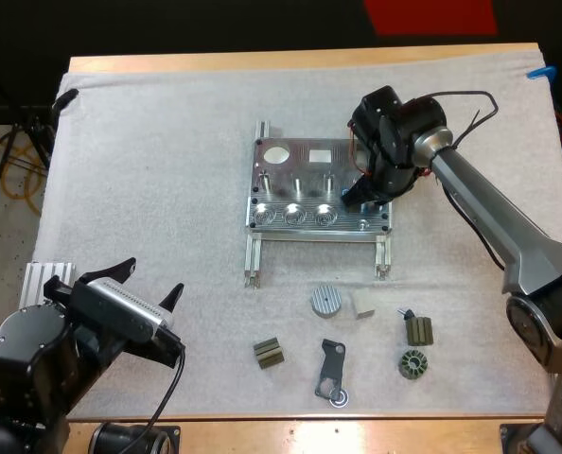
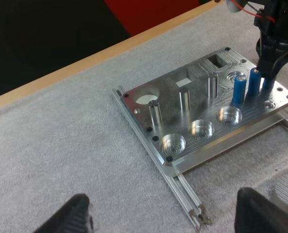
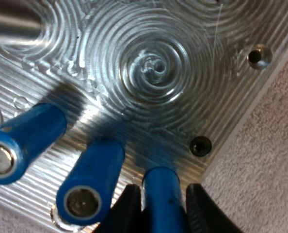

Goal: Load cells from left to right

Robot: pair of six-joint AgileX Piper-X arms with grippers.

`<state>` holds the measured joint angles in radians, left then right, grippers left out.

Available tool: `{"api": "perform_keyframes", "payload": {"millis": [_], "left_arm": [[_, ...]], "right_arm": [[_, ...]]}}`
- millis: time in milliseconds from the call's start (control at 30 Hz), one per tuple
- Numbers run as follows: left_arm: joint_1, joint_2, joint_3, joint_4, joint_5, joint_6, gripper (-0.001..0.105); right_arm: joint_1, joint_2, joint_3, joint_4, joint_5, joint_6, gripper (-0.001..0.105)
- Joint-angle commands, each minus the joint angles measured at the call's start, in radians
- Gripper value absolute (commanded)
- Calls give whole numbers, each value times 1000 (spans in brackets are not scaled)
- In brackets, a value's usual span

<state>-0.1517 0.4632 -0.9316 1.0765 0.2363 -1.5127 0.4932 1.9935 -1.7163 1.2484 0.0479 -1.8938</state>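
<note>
The metal fixture (image 1: 305, 194) lies mid-mat, with three round pockets along its front edge. In the left wrist view two blue cylinders (image 2: 238, 89) (image 2: 254, 81) stand upright near the fixture's (image 2: 192, 111) right end. My right gripper (image 1: 361, 194) is down at that right front corner. The right wrist view shows its fingers (image 3: 127, 208) pressing a third blue cylinder (image 3: 163, 194) from both sides, beside the two standing cylinders (image 3: 25, 141) (image 3: 90, 179). My left gripper (image 1: 149, 282) hovers open over the mat's near left, well away from the fixture, nothing between its fingers (image 2: 71, 216).
In front of the fixture lie a round grey ribbed part (image 1: 325, 301), a white block (image 1: 363, 303), several small dark parts (image 1: 269, 353) (image 1: 419, 330) (image 1: 412, 363) and a dark bracket (image 1: 330, 369). A silver ribbed block (image 1: 46, 279) sits at the mat's left edge.
</note>
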Motion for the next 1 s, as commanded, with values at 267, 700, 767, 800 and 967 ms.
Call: {"api": "perform_keyframes", "payload": {"millis": [267, 700, 767, 800, 967], "left_arm": [[-1, -2, -2, -5, 6, -16, 61], [-1, -2, -2, -5, 6, -16, 61], [-1, -2, -2, -5, 6, -16, 61], [-1, 1, -2, -8, 6, -16, 61], [-1, 29, -2, -62, 6, -16, 61]], "right_arm": [[-1, -12, -5, -13, 24, 14, 11], [-1, -109, -54, 1, 17, 6, 68], [-1, -134, -54, 7, 5, 6, 68], [-1, -157, -54, 7, -6, 6, 68], [-1, -262, -54, -50, -6, 9, 68]]}}
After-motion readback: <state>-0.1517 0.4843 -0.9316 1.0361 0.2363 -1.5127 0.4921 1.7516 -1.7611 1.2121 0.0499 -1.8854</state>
